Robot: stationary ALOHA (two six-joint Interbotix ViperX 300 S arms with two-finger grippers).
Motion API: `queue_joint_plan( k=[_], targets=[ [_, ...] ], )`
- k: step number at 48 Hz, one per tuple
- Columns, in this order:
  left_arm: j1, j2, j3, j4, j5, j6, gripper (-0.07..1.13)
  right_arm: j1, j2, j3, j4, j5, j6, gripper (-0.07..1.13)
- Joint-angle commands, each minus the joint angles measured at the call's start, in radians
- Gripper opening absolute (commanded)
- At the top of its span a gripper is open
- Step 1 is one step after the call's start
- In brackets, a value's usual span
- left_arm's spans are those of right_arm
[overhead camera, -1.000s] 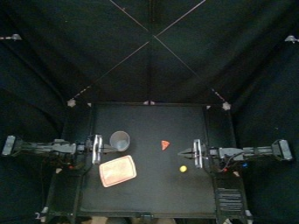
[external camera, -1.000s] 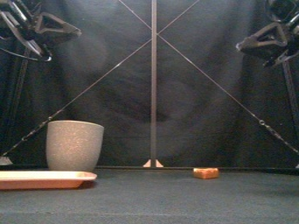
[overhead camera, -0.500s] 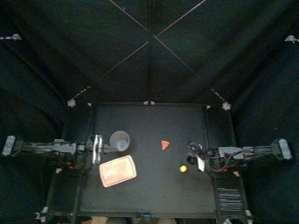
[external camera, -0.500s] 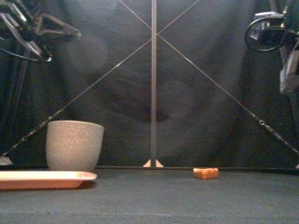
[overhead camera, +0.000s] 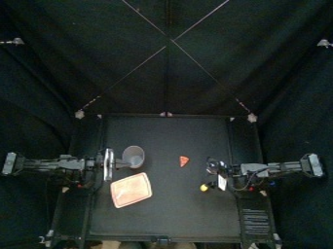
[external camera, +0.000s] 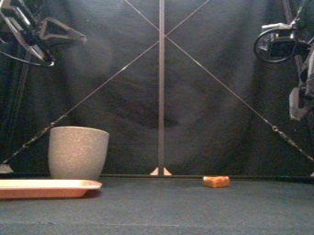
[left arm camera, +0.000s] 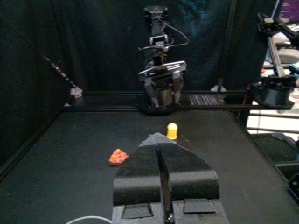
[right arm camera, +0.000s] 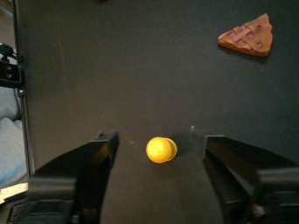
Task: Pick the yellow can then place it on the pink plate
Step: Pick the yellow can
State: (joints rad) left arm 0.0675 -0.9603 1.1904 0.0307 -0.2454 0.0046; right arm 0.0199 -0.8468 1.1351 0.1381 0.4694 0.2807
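Found the pink tray (overhead camera: 130, 191) nearest the front edge, lower left of centre in the top view, lying flat on the table (overhead camera: 169, 219). Noted the yellow can (overhead camera: 204, 185) right of centre at much the same depth, well apart from the tray, standing on the tabletop (not on the tray). Saw the right gripper (overhead camera: 219, 179) just beside the can on its right in the top view. In the right wrist view, jaws spread wide, with the can showing between them at lower centre and nothing gripped. In the front view, arm high in the upper right corner, clear of the tabletop. Recorded the left gripper (overhead camera: 99, 167) at the table's left edge, jaws pressed together per the left wrist view. Further back, logged a small red-orange triangular toy (overhead camera: 184, 160) at centre. Then the grey speckled cup (overhead camera: 132, 155), upright to its left, just behind the tray.
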Motion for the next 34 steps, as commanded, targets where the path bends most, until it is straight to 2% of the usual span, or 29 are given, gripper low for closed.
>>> queue_joint_plan(
  k=[1,11,34],
  targets=[
    [0.017,0.005,-0.023,0.003,-0.009,0.002,0.02,0.011,0.041,-0.006,-0.005,-0.017,0.009,1.05],
    [0.029,0.005,-0.023,0.006,-0.011,0.002,0.02,0.020,0.127,0.015,0.009,-0.015,0.008,1.04],
    [0.031,0.005,-0.009,0.006,-0.011,0.000,0.02,0.100,0.345,0.012,0.023,-0.098,0.011,1.04]
  ],
)
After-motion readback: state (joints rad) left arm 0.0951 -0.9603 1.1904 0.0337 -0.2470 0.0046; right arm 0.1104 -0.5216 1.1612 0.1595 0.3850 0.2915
